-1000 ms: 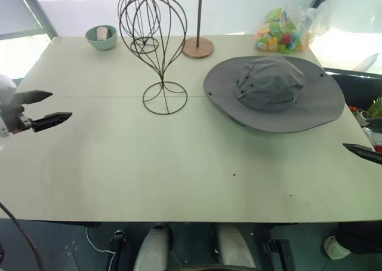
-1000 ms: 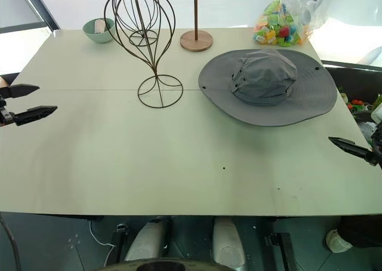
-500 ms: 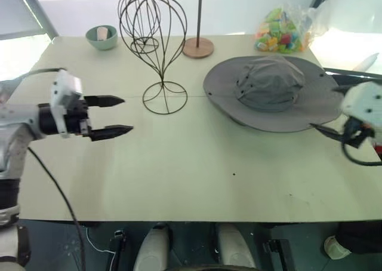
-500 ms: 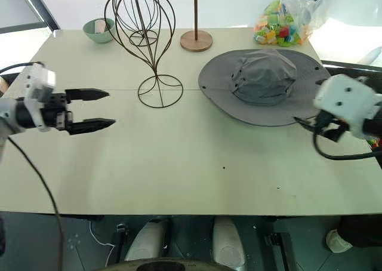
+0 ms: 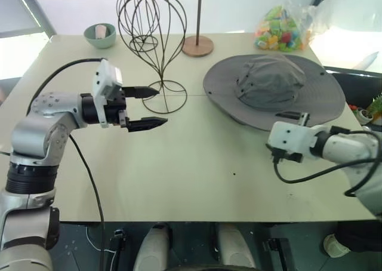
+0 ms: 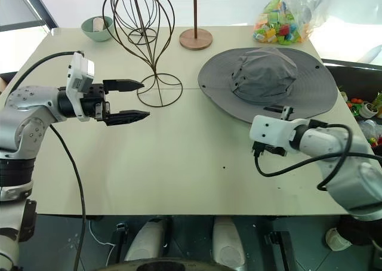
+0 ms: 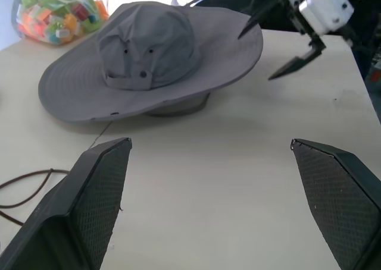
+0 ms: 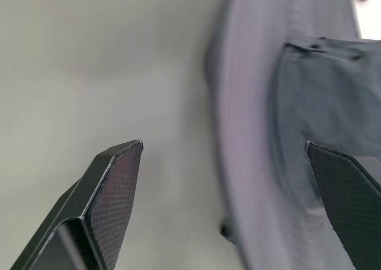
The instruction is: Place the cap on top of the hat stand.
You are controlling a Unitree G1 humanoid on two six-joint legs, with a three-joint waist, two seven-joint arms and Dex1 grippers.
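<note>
Pale tabletop (image 5: 191, 175); grey cap (image 5: 273, 89) flat, brim edge just ahead of right jaws (image 7: 280, 44), spread wide, empty; wire hat stand (image 5: 153, 44) upright, ring base beside left jaws (image 5: 150, 107), spread, empty.

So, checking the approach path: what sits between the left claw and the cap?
Only bare table. In the left wrist view, nothing lies between the open left claw and the cap.
</note>
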